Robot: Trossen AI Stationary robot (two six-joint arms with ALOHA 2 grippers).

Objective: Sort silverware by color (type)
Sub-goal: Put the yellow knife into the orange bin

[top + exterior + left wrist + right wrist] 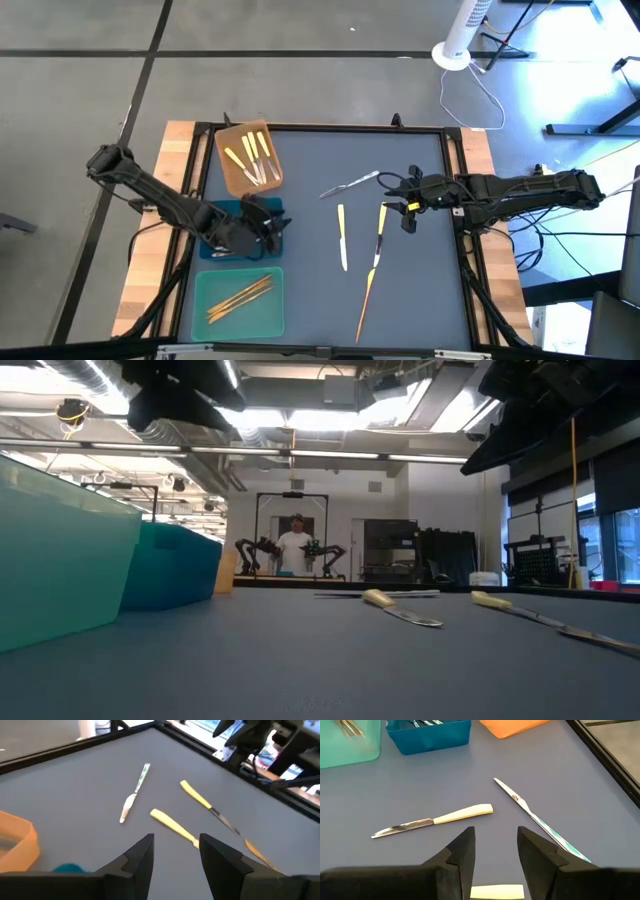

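Four loose utensils lie flat on the mat: a silver knife (350, 184) (535, 820), a yellow-handled knife (342, 237) (435, 821), a second yellow-handled knife (380, 235) (207, 805), and an orange-gold utensil (366, 300). More yellow-handled pieces lie in the brown tray (236, 178), gold ones in the teal tray (205, 290), and grey ones in the blue tray (427, 735). My right gripper (405, 207) (495, 852) is open above the second knife's yellow handle (497, 891). My left gripper (272, 222) (175, 855) is open over the blue tray's right side.
The three trays stand in a column along the mat's left side, brown farthest and teal nearest. A black frame (455, 160) borders the mat, with wooden table edges outside it. A person stands far off in the room (295, 545). The mat's near middle holds part of the orange-gold utensil.
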